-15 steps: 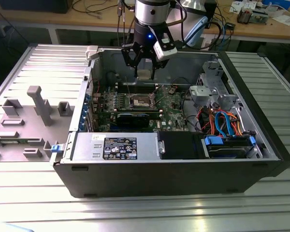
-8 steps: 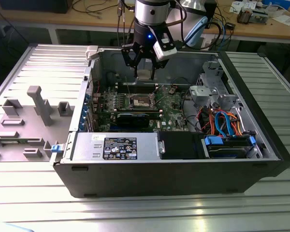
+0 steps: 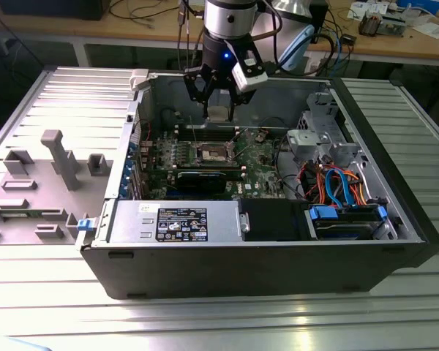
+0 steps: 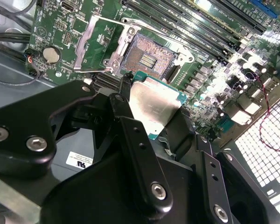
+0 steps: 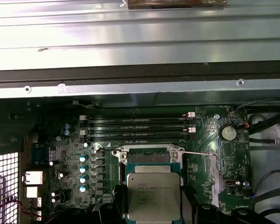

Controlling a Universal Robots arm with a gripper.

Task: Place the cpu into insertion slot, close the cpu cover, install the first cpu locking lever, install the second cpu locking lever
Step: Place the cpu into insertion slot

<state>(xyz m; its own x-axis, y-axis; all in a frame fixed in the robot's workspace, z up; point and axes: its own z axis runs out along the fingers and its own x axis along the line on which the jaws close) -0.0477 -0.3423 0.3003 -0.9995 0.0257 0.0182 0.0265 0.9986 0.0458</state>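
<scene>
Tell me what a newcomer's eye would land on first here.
In the exterior view, the open computer case on the metal table stands out, with the black gripper hanging inside it. Both wrist views show the silvery cpu clamped in that gripper, close to the bare insertion slot, whose cpu cover is flipped open.

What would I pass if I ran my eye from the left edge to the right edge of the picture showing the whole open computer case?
In the exterior view: grey moulded panel → blue latch → gripper holding the cpu → orange and blue cables.
</scene>
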